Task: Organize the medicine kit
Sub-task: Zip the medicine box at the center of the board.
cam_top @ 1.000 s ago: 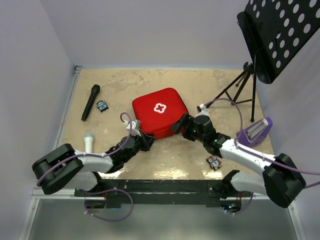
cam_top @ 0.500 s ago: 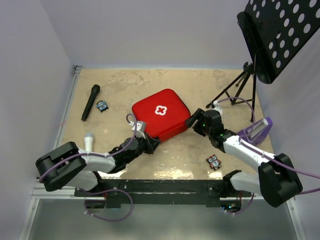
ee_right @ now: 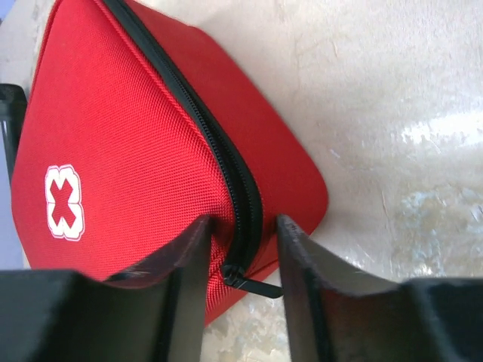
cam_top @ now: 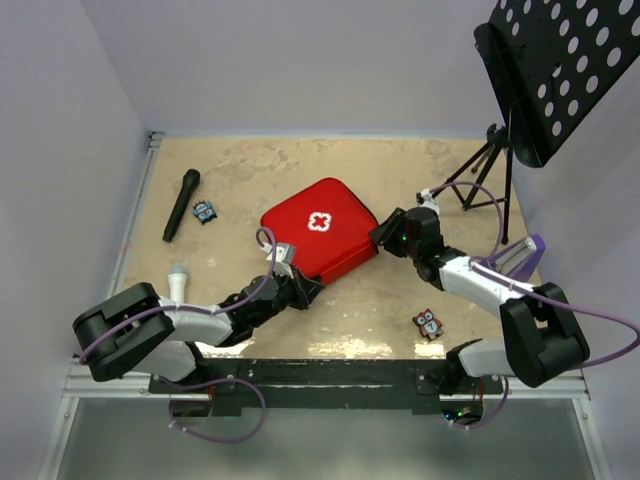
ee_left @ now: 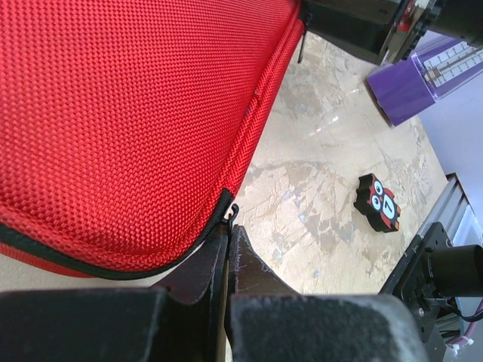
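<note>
The red medicine kit [cam_top: 320, 228] lies zipped on the table, white cross up. My left gripper [cam_top: 300, 290] is at its near corner, shut [ee_left: 229, 228], with a small black zipper pull [ee_left: 233, 209] pinched at the fingertips beside the kit [ee_left: 113, 113]. My right gripper [cam_top: 383, 238] is at the kit's right corner. In the right wrist view its jaws [ee_right: 241, 222] stand apart astride the corner of the kit [ee_right: 113, 151]. The black zipper runs between them, and a second zipper pull [ee_right: 253, 286] lies in the gap, reaching the right finger.
A black microphone [cam_top: 181, 204] and a small blue toy [cam_top: 205, 211] lie at the back left, and a white microphone [cam_top: 177, 283] lies near the left arm. An owl figure [cam_top: 428, 323] and a purple holder [cam_top: 510, 262] sit on the right. A music stand's tripod [cam_top: 480, 175] stands behind.
My right gripper has moved up to the kit's right corner and its jaws have narrowed around the zipper. The kit has shifted slightly left. My left gripper stayed shut, moving a little right.
</note>
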Robot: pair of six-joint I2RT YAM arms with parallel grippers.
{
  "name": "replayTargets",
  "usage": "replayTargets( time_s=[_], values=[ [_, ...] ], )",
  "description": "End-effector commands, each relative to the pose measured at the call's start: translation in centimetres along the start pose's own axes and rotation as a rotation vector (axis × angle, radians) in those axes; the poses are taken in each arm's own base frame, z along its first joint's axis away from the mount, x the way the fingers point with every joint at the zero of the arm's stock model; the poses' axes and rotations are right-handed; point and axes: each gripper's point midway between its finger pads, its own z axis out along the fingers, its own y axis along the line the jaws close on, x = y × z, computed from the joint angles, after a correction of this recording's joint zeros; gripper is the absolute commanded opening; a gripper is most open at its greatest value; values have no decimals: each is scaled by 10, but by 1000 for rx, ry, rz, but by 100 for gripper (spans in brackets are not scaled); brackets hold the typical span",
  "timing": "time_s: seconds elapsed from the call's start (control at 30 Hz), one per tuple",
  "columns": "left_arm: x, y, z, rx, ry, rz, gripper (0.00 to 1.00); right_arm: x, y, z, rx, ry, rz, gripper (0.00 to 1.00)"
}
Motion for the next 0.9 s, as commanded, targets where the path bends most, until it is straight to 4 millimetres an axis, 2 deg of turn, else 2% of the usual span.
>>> replayTargets(
  time_s=[0.0, 0.07, 0.13, 0.43, 0.7, 0.87],
  values=[
    [16, 0, -2, 12, 69, 38, 0, -4, 6, 8, -30, 4, -28, 31],
    [16, 0, -2, 11, 71, 40, 0, -5, 5, 9, -22, 5, -36, 18],
    [17, 4, -4, -5, 76, 45, 0, -6, 1, 10, -6, 8, -44, 0],
    [5, 31, -27, -155, 42, 76, 0, -26, -14, 12, 60, -21, -97, 0],
    [16, 58, -49, -253, 53, 39, 0, -32, -15, 16, 73, -20, -118, 0],
    [13, 76, -61, -332, 26, 21, 0, -37, -15, 19, 88, -20, -141, 0]
  ],
)
